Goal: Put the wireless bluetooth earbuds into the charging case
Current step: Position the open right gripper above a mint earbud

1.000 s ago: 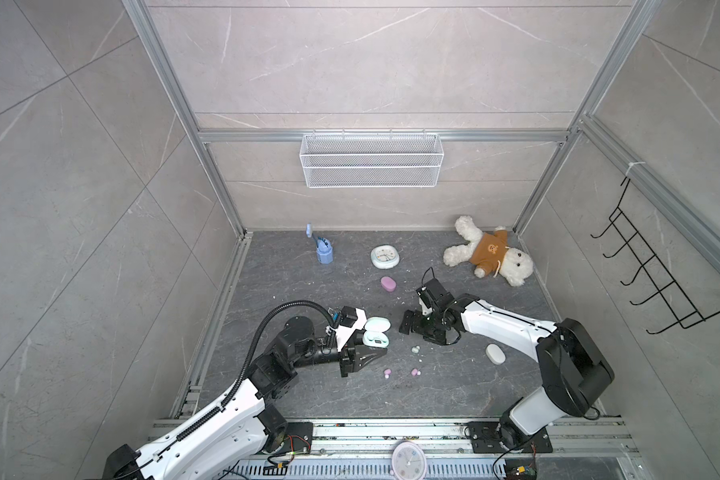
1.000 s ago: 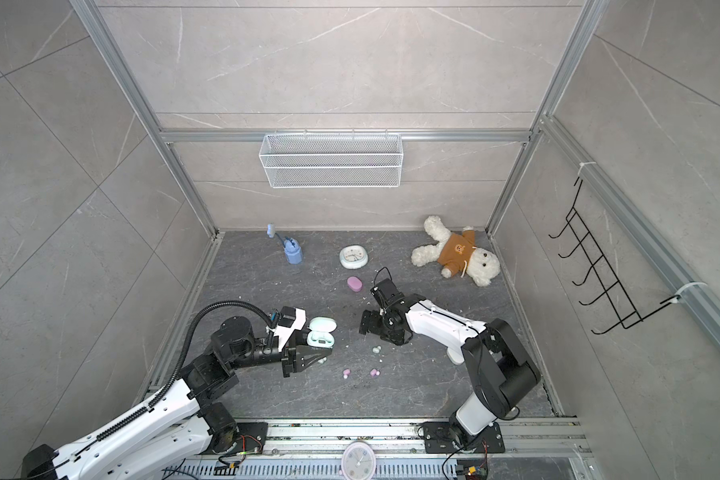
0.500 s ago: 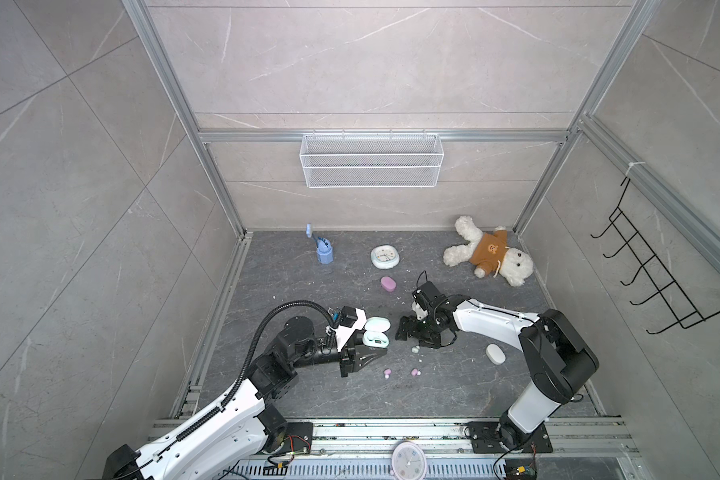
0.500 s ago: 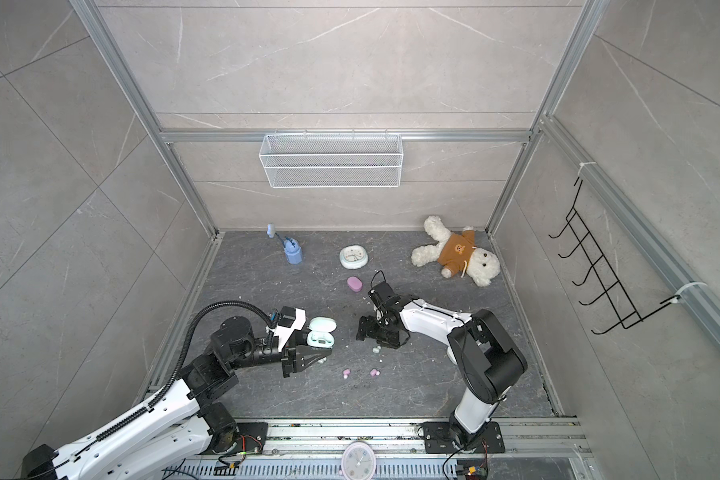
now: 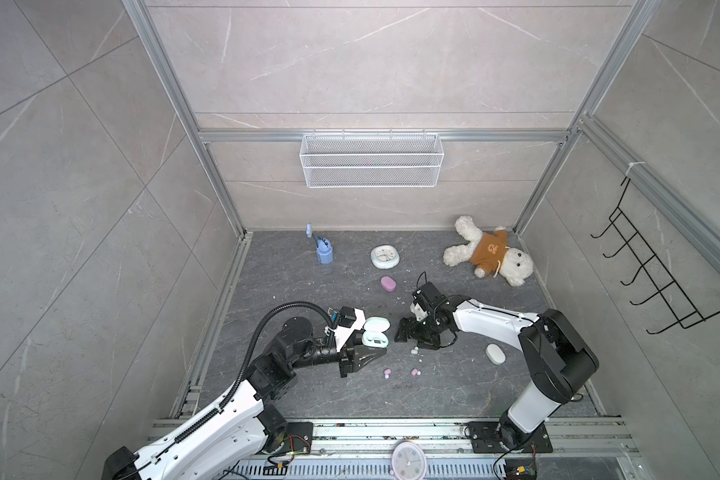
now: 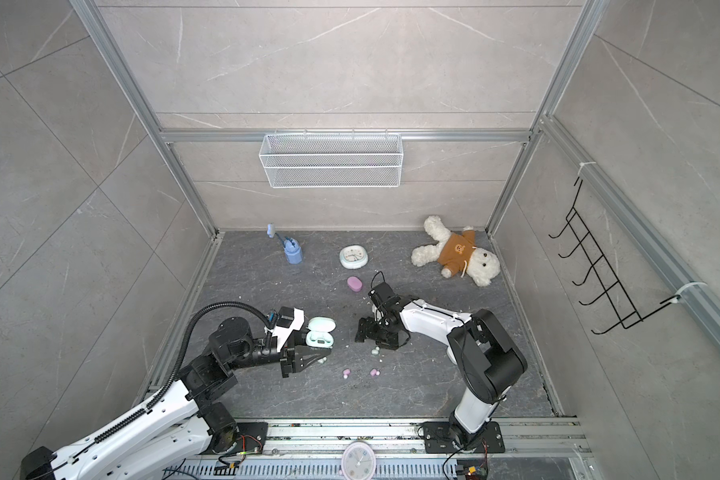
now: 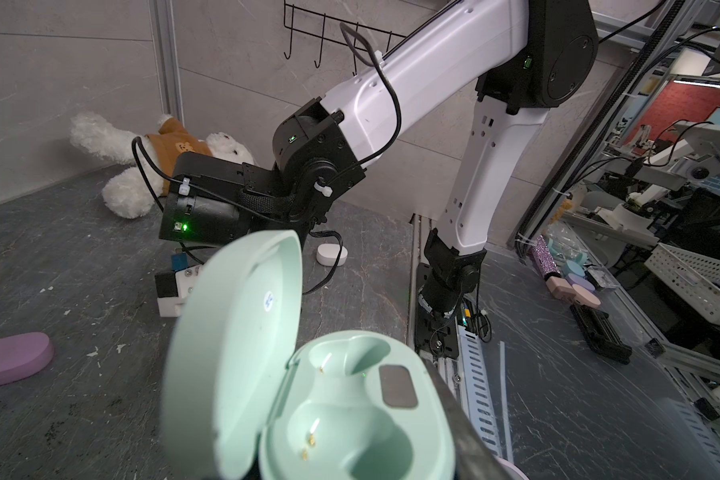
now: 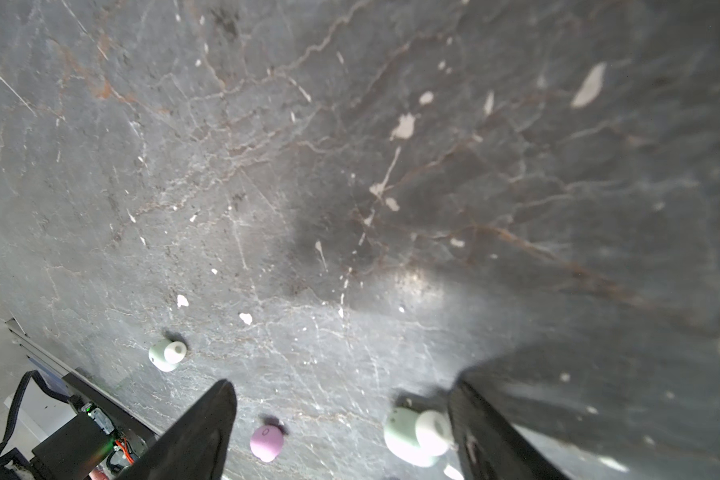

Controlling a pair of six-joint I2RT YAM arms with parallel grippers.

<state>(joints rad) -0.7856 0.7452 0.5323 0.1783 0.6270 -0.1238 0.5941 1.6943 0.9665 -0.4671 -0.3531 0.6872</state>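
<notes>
My left gripper (image 5: 364,356) is shut on the mint charging case (image 5: 376,333), held just above the floor. The case's lid stands open in the left wrist view and both wells of the charging case (image 7: 350,415) are empty; one dark finger (image 7: 462,419) shows beside it. My right gripper (image 5: 416,338) points down at the floor, open. A mint earbud (image 8: 416,436) lies between its fingers, close against one finger (image 8: 487,432). A pink earbud (image 8: 267,442) lies farther off on the floor. Another mint earbud (image 8: 167,353) lies outside the fingers. In both top views the mint earbud (image 5: 414,351) (image 6: 375,351) and two pink earbuds (image 5: 387,372) (image 5: 415,372) lie on the floor.
A shut pink case (image 5: 388,283), a shut white case (image 5: 495,354), a small clock (image 5: 385,256), a blue bottle (image 5: 324,251) and a teddy bear (image 5: 489,251) lie on the grey floor. A wire basket (image 5: 371,160) hangs on the back wall, a hook rack (image 5: 657,274) on the right wall.
My right gripper has shifted left and towards the front, over the mint earbud, and its jaws have narrowed a little. The left arm and the case have stayed still.
</notes>
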